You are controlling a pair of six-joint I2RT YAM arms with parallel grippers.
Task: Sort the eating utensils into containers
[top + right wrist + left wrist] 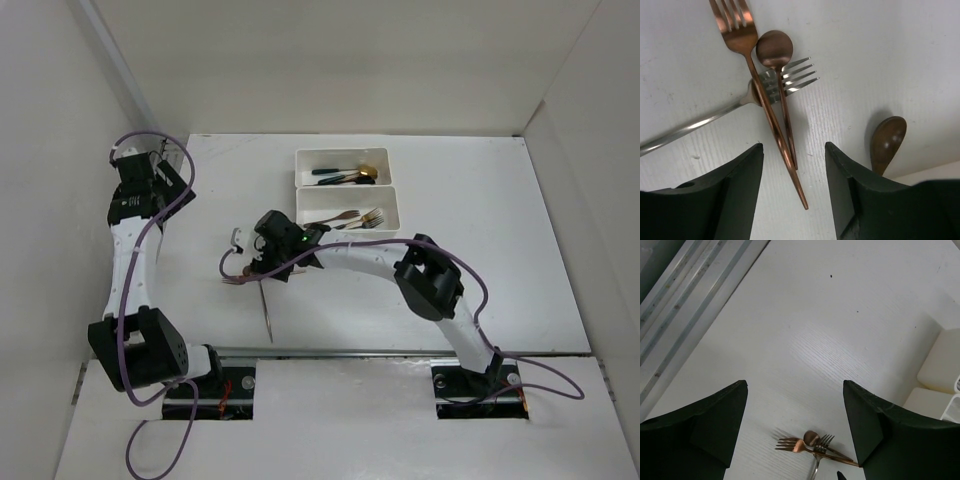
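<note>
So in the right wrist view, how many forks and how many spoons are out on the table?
Forks: 2 (copper fork, silver fork)
Spoons: 2 (copper spoon, darker brown spoon)
Total: 4

white-and-black left arm [128,265]: elbow folded back by its base, forearm running straight up the left side, wrist at the far end. black two-finger left gripper [794,390]: jaws spread wide.
white-and-black right arm [365,258]: elbow raised mid-right, forearm reaching left across centre, green LED lit at the wrist. black right gripper [792,150]: pointed down, jaws parted.
</note>
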